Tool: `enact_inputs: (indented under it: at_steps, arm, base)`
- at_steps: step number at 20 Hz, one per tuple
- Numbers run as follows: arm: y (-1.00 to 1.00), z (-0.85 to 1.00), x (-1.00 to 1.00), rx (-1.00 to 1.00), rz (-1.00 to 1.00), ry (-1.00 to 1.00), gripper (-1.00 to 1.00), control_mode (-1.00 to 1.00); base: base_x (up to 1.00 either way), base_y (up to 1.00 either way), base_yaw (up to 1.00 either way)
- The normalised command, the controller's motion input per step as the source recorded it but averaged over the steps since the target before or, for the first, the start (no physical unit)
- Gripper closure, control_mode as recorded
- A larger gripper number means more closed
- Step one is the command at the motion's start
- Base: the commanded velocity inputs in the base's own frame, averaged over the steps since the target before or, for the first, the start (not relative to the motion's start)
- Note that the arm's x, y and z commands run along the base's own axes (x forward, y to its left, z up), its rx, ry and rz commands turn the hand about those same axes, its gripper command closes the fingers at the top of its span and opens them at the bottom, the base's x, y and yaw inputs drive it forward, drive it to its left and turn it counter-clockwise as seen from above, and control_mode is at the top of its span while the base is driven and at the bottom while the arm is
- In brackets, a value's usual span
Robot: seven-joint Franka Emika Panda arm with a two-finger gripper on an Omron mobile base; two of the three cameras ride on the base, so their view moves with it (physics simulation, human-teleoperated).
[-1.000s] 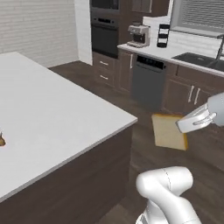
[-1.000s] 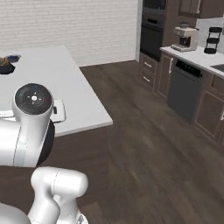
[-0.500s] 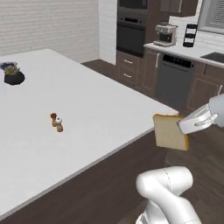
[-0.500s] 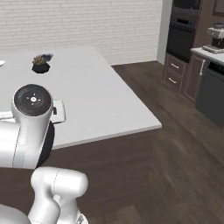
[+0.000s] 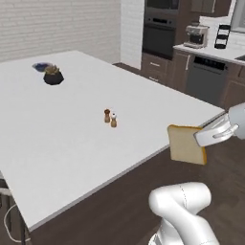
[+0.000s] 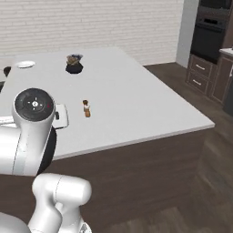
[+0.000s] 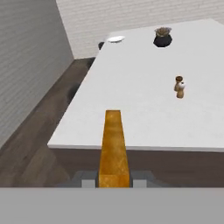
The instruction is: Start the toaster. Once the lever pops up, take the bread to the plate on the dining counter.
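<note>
Bread (image 5: 185,143) clamped upright in gripper (image 5: 203,139), held in air just off near corner of dining counter (image 5: 72,124), above dark floor. On counter, left to right in left base view: dark pot (image 5: 53,76) far back, two small shakers (image 5: 110,117) mid-top. Hand view: bread edge-on between finger tips, white plate (image 7: 116,39) at far counter end.

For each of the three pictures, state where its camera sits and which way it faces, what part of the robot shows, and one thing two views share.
Left base view: behind the arm's left, facing the dining counter; gripper holds the bread.
Right base view: behind its right, facing the same counter; white arm at lower left.
Hand view: on the hand, looking along the bread toward the plate.
Shared: the two small shakers and the dark pot.
</note>
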Motion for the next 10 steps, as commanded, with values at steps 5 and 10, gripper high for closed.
enact_inputs:
  at_steps: [5, 10]
  arm:
    - [0.0, 0.0, 0.0, 0.0, 0.0, 0.0, 1.0, 1.0]
    - [0.0, 0.0, 0.0, 0.0, 0.0, 0.0, 1.0, 1.0]
  base:
    - [-0.56, 1.0, 0.0]
    - [-0.38, 1.0, 0.0]
